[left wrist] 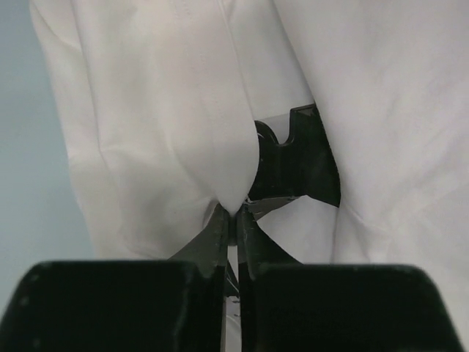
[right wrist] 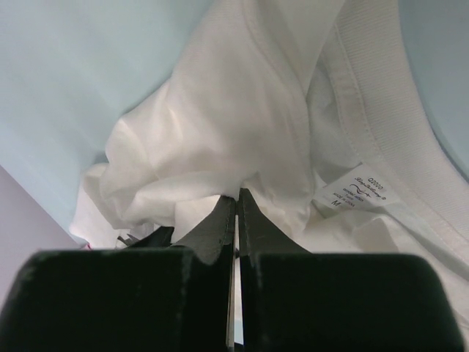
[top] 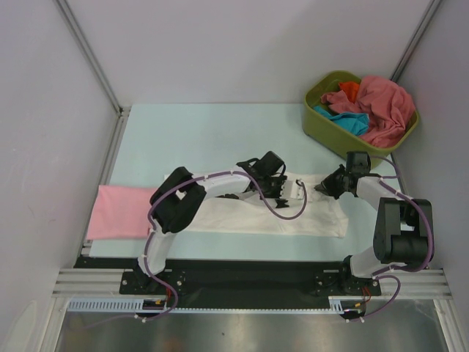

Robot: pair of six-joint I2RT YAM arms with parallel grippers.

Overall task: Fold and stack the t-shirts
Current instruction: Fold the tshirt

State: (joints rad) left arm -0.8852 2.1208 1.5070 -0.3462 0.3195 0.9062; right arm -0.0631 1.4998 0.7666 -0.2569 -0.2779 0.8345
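A white t-shirt [top: 293, 218] lies across the middle of the table, bunched up at its far edge. My left gripper [top: 294, 189] reaches over it from the left. In the left wrist view that gripper [left wrist: 233, 214] is shut on a hanging fold of the white cloth [left wrist: 168, 117]. My right gripper [top: 321, 188] comes in from the right, close to the left one. Its jaws [right wrist: 237, 195] are shut on a bunched part of the same shirt [right wrist: 220, 125], near the ribbed collar [right wrist: 374, 110] and the size label [right wrist: 359, 192]. A folded light pink t-shirt [top: 117, 211] lies at the left.
An olive-green tub [top: 322, 126] stands at the back right, holding a rose-red t-shirt [top: 381, 106], a teal one [top: 350, 122] and an orange one [top: 349, 89]. Grey walls close in the left, back and right. A black part [left wrist: 302, 158] shows behind the held fold.
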